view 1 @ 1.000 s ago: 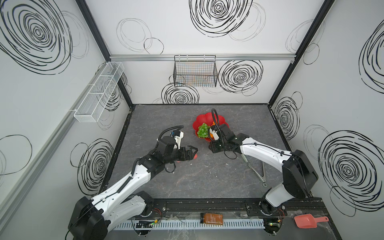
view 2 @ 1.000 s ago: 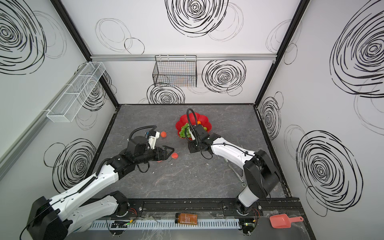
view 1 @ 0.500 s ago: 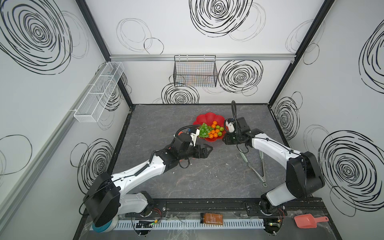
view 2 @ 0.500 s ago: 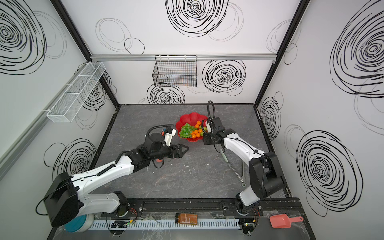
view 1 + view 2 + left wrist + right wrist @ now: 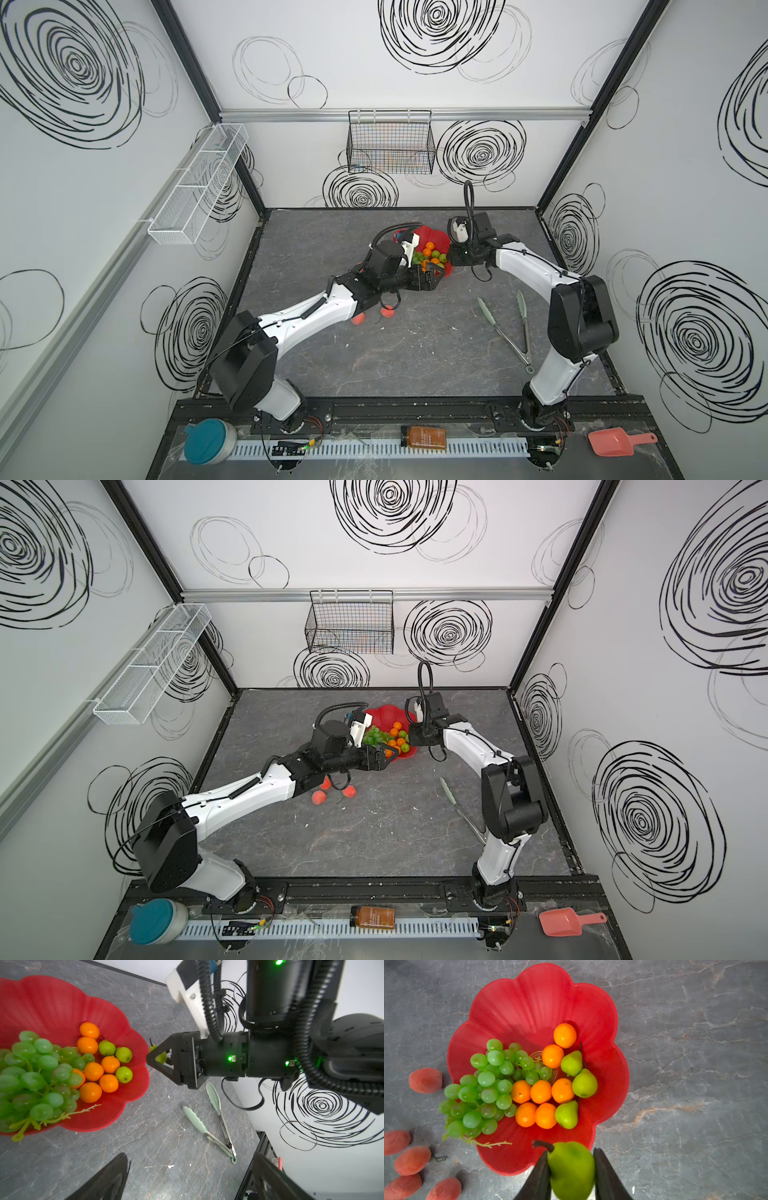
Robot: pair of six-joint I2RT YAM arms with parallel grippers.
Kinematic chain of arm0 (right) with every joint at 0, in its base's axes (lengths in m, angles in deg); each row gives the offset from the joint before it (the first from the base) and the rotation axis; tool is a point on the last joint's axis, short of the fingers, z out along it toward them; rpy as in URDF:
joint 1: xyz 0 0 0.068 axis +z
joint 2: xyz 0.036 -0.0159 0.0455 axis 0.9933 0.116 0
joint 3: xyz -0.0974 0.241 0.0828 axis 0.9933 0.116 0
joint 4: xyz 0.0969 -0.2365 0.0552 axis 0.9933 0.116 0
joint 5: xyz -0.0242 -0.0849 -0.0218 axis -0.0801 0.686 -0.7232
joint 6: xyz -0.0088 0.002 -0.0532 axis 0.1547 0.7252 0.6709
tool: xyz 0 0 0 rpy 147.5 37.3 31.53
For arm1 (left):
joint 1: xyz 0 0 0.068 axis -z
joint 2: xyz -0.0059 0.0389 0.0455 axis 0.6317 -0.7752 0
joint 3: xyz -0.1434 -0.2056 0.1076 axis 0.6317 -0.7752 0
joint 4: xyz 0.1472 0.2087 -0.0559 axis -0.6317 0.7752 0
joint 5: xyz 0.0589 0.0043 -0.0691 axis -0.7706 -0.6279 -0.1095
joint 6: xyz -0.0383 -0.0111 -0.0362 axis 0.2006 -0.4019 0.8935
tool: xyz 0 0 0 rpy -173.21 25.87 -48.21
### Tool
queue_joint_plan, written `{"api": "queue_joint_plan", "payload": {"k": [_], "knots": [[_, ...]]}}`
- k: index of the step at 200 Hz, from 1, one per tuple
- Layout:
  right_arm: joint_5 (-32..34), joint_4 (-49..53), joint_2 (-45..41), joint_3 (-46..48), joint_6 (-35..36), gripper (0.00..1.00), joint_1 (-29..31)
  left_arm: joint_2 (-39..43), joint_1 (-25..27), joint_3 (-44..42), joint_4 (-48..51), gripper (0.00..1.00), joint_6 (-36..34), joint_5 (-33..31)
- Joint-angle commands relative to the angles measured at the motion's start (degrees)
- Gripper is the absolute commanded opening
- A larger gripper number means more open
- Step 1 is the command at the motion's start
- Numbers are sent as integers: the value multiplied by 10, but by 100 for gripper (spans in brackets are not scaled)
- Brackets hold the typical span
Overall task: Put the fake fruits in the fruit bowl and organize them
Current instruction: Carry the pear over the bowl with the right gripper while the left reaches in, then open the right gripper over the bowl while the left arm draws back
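Pear (image 5: 572, 1169), green, pinched in right gripper (image 5: 571, 1152) at fruit bowl's (image 5: 542, 1001) right rim, stem toward bowl; bowled pears (image 5: 584, 1083) lie just left. Left gripper (image 5: 432, 279) spread wide, empty, at near rim.

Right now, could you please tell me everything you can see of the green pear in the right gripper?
The green pear is a small, smooth, yellow-green fake fruit, plastic by its look, with a dark curved stem. The right gripper is shut on it, a black finger against each side, the stem end poking out beyond them. It hangs in the air at the rim of the red flower-shaped bowl, apparently touching nothing else.
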Motion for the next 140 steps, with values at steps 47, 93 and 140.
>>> {"api": "queue_joint_plan", "payload": {"k": [47,93,140], "knots": [[38,70,101,-109,41,34,0,-16,-50,-18,-75,96,-7,23],[50,80,135,-134,58,34,0,-22,-61,-15,-87,96,-7,67],[53,83,149,-140,62,36,1,-29,-65,-14,-87,96,-4,77]]}}
